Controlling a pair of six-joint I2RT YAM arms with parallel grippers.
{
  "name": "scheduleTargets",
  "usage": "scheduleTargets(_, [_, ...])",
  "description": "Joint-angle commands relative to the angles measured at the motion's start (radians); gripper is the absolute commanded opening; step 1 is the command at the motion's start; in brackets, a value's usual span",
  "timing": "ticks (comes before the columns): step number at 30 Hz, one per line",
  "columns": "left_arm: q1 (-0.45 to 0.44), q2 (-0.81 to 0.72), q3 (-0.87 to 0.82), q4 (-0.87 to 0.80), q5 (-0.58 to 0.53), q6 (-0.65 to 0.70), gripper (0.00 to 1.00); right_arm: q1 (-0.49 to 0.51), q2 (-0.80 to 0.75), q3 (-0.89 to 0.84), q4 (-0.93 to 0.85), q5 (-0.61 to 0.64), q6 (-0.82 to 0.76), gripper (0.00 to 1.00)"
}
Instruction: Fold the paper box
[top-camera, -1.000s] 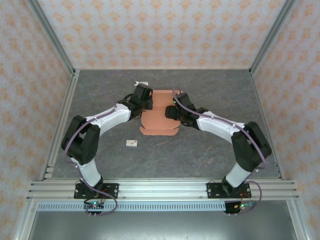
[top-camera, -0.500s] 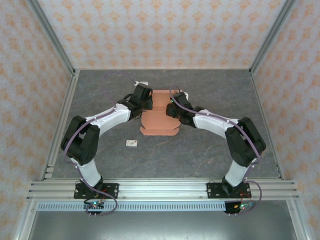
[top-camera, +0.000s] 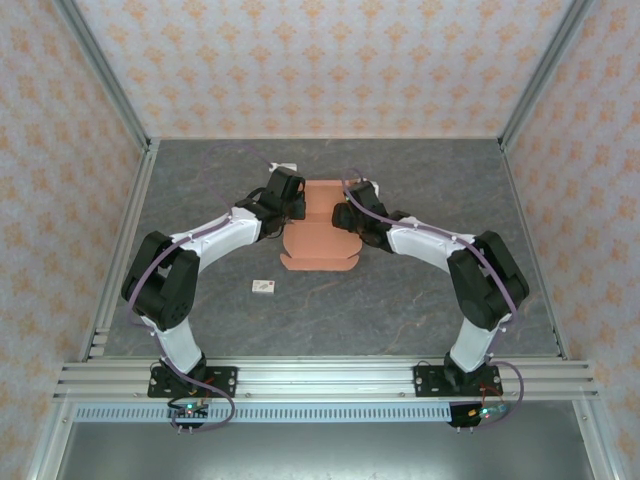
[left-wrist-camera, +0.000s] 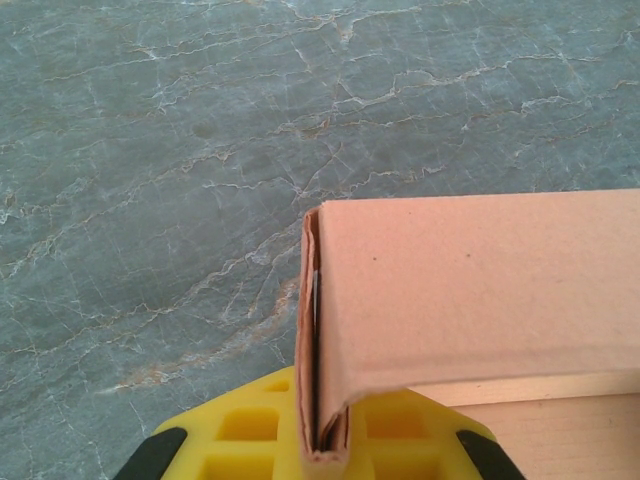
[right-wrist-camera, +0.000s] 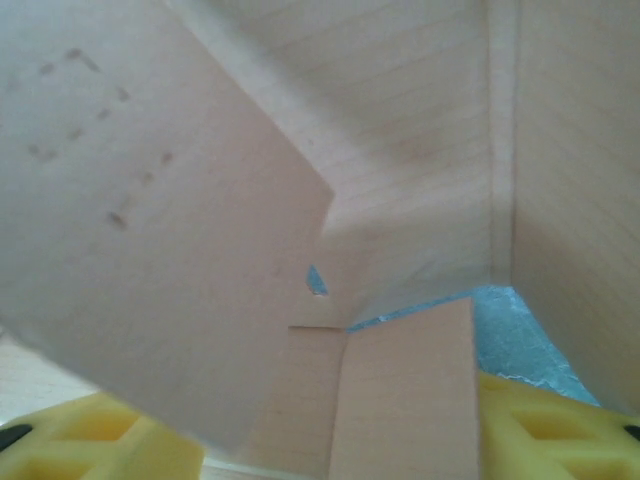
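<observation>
jaws of left gripper (left-wrist-camera: 322, 440) pinch paper box (left-wrist-camera: 480, 290).

Right gripper (top-camera: 347, 213) has shifted slightly over the box's (top-camera: 318, 243) right edge, nearer the box's far end; right elbow (top-camera: 487, 283) has swung in toward the box; right forearm now looks slightly shorter.

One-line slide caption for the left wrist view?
Left pincer clamps a doubled-over wall of the salmon paper box above the grey marbled table.
</observation>
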Motion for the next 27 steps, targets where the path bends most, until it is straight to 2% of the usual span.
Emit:
scheduleTargets(1, [-0.011, -0.042, 0.037, -0.019, -0.005, -0.01, 0.0, 0.006, 0.004, 0.03, 0.007, -0.018, -0.025, 0.55])
scheduleTargets(10, [-0.014, -0.034, 0.04, -0.019, -0.002, -0.012, 0.0, 0.037, -0.004, 0.065, -0.043, 0.037, -0.051, 0.44])
scheduleTargets(20, [-0.02, -0.026, 0.046, -0.018, 0.003, -0.014, 0.0, 0.046, 0.027, 0.076, -0.033, -0.024, -0.081, 0.29])
scheduleTargets(24, [-0.022, -0.02, 0.049, -0.025, 0.0, -0.01, 0.0, 0.05, 0.041, 0.097, -0.073, 0.006, -0.13, 0.3])
scheduleTargets(27, [-0.022, -0.018, 0.051, -0.033, -0.015, -0.003, 0.0, 0.051, 0.031, 0.128, -0.149, 0.099, -0.185, 0.35])
